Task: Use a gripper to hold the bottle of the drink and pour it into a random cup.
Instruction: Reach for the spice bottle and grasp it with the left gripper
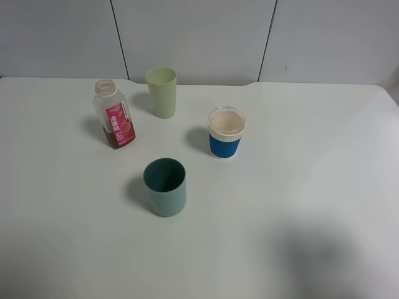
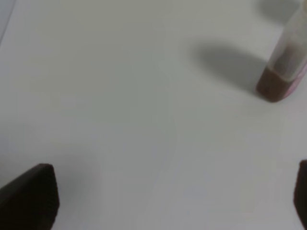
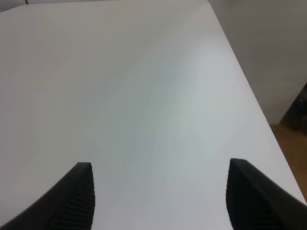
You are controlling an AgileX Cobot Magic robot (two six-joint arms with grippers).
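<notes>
Nothing of the task is done yet: the bottle (image 1: 115, 122) stands untouched toward the back left of the table (image 1: 312, 249), its brown drink (image 1: 123, 141) low inside, the teal cup (image 1: 165, 187) sits nearer the front, and the left tool (image 2: 173, 191) and right tool (image 3: 160, 196) both gape apart, holding nothing.

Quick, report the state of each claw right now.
Left claw: open, holding nothing.
Right claw: open, holding nothing.
</notes>
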